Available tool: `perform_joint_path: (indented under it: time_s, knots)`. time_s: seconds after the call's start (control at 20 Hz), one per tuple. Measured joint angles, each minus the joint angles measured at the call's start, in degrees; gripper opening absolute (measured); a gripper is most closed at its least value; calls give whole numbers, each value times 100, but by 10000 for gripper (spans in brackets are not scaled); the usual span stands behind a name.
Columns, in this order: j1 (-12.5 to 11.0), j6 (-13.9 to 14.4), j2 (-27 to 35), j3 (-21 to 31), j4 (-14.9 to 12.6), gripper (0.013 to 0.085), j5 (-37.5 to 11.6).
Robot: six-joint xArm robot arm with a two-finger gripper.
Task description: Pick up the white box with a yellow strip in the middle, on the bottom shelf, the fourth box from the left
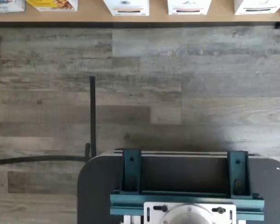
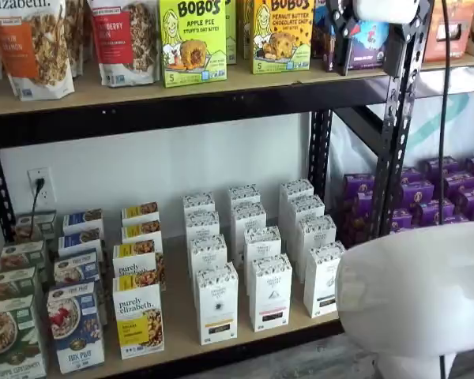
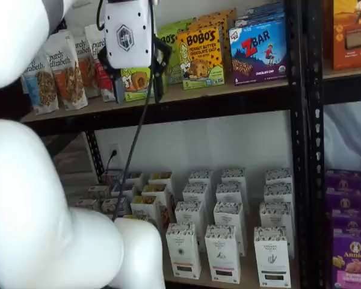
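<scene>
The white box (image 2: 217, 304) with a yellow-orange strip low on its front stands upright at the front of the bottom shelf (image 2: 179, 312), right of a purely elizabeth box (image 2: 138, 320). The other shelf camera also catches the white box (image 3: 183, 250), and the wrist view has its lower part (image 1: 126, 6) on the shelf board (image 1: 154, 18). My gripper (image 3: 138, 89) hangs high up in front of the upper shelf, far above the box. Its two black fingers (image 3: 117, 84) stand apart, open, with nothing between them.
Like white cartons (image 2: 270, 292) (image 2: 324, 280) stand right of the white box, with more rows behind. Purple boxes (image 2: 450, 189) fill the neighbouring bay past a black post (image 2: 395, 142). My white arm (image 2: 419, 292) covers the lower right. Bobo's boxes (image 2: 192, 39) line the upper shelf.
</scene>
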Motion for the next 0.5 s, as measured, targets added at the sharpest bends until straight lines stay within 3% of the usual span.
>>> perform_joint_path:
  time_s: [0.5]
  knots:
    - [222,80,-116,542,-251,850,-638]
